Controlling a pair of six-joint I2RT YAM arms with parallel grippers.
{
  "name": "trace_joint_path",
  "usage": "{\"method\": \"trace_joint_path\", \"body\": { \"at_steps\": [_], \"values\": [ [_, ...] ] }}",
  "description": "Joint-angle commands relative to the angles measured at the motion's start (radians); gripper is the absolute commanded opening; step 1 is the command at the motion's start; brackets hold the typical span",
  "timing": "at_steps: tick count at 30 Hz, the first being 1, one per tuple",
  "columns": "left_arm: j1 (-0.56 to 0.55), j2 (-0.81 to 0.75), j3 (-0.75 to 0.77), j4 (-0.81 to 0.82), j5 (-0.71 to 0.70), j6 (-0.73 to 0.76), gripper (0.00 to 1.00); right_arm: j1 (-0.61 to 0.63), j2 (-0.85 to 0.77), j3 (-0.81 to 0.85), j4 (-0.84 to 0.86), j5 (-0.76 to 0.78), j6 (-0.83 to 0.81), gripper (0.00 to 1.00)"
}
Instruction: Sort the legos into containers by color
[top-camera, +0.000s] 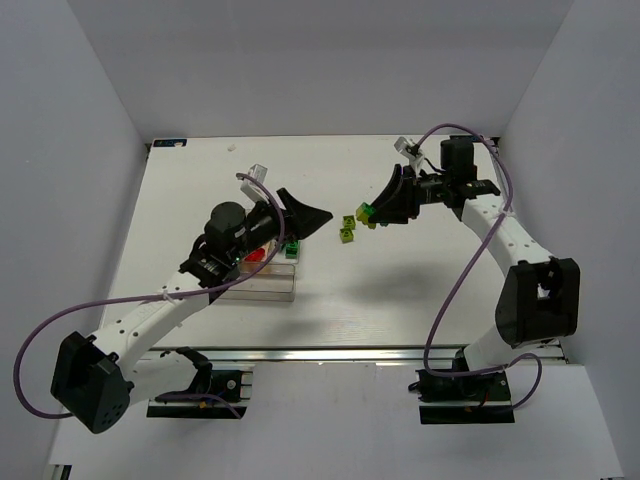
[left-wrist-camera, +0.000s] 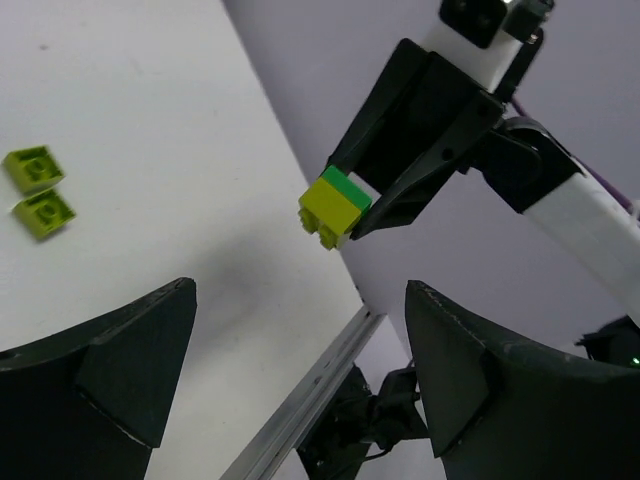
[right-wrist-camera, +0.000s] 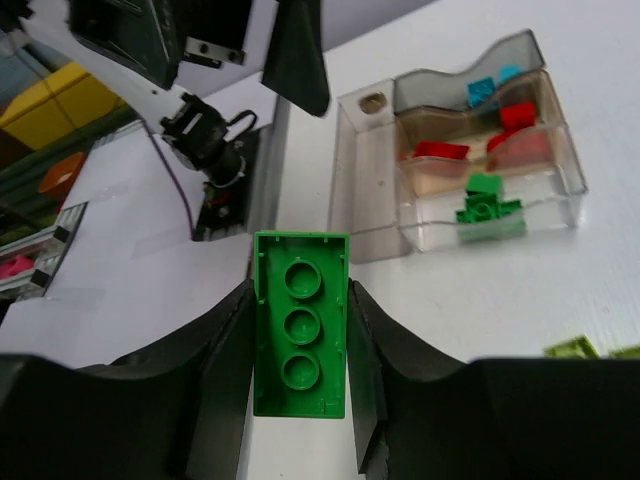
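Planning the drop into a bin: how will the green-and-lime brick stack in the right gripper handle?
Probably rigid: the stack shows no flex where the right gripper pinches its sides. It looks hollow underneath, so it is likely light. The lime half seems to sit outside the pinch and might snap off if knocked.

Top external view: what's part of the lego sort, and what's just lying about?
Job: green-and-lime brick stack in right gripper; two lime bricks on table; container tray holding sorted bricks; open left gripper.
Lying about: purple cables; table-edge rail; white label.
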Motion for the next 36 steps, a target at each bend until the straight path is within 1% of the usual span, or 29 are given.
{"method": "trace_joint_path", "body": {
  "at_steps": [1, 2, 3, 4, 5, 6, 7, 10, 11, 12, 13, 14, 18, 24, 27, 29, 32, 36],
  "values": [
    [-0.019, -0.036, -0.047, 0.219, 0.078, -0.007, 0.95, 0.008, -0.064, 0.003, -0.038, -0.184, -0.045, 0.0],
    [-0.03, -0.042, -0.077, 0.284, 0.093, -0.007, 0.95, 0.016, -0.064, 0.007, -0.038, -0.196, -0.028, 0.0],
    [-0.03, -0.042, -0.097, 0.285, 0.101, 0.001, 0.96, 0.02, -0.062, 0.016, -0.047, -0.202, -0.017, 0.0],
    [-0.03, -0.054, -0.116, 0.388, 0.109, 0.002, 0.97, 0.028, -0.059, 0.039, -0.09, -0.213, -0.02, 0.0],
    [-0.042, -0.065, -0.134, 0.412, 0.115, 0.009, 0.97, 0.013, -0.058, 0.05, -0.116, -0.224, -0.028, 0.0],
    [-0.051, -0.068, -0.163, 0.432, 0.118, 0.012, 0.97, 0.042, -0.053, 0.067, -0.154, -0.23, -0.047, 0.0],
    [-0.051, -0.07, -0.176, 0.464, 0.123, 0.013, 0.97, 0.055, -0.047, 0.108, -0.259, -0.244, -0.116, 0.0],
    [-0.076, -0.061, -0.194, 0.512, 0.13, 0.019, 0.97, 0.071, 0.006, 0.199, -0.468, -0.282, -0.256, 0.0],
    [-0.076, -0.055, -0.193, 0.548, 0.135, 0.025, 0.98, 0.082, 0.028, 0.276, -0.662, -0.282, -0.381, 0.0],
    [-0.088, -0.041, -0.188, 0.559, 0.135, 0.035, 0.98, 0.085, 0.042, 0.289, -0.7, -0.282, -0.403, 0.0],
    [-0.1, -0.032, -0.17, 0.563, 0.134, 0.044, 0.98, 0.091, 0.034, 0.28, -0.679, -0.282, -0.385, 0.0],
    [-0.1, -0.021, -0.156, 0.547, 0.129, 0.054, 0.98, 0.1, 0.025, 0.258, -0.617, -0.282, -0.326, 0.0],
    [-0.136, 0.051, -0.085, 0.503, 0.123, 0.128, 0.98, 0.125, 0.008, 0.251, -0.627, -0.282, -0.319, 0.0],
    [-0.163, 0.096, -0.015, 0.428, 0.074, 0.2, 0.97, 0.14, -0.013, 0.239, -0.625, -0.281, -0.321, 0.0],
    [-0.172, 0.097, -0.007, 0.408, 0.057, 0.211, 0.94, 0.142, -0.009, 0.247, -0.636, -0.281, -0.322, 0.0],
    [-0.182, 0.091, -0.009, 0.399, 0.046, 0.216, 0.89, 0.138, -0.001, 0.251, -0.636, -0.281, -0.324, 0.0],
    [-0.182, 0.08, -0.016, 0.394, 0.038, 0.216, 0.85, 0.135, 0.008, 0.265, -0.638, -0.281, -0.322, 0.0],
    [-0.182, 0.067, -0.036, 0.392, 0.031, 0.214, 0.85, 0.134, 0.02, 0.297, -0.636, -0.284, -0.318, 0.0]
  ]
}}
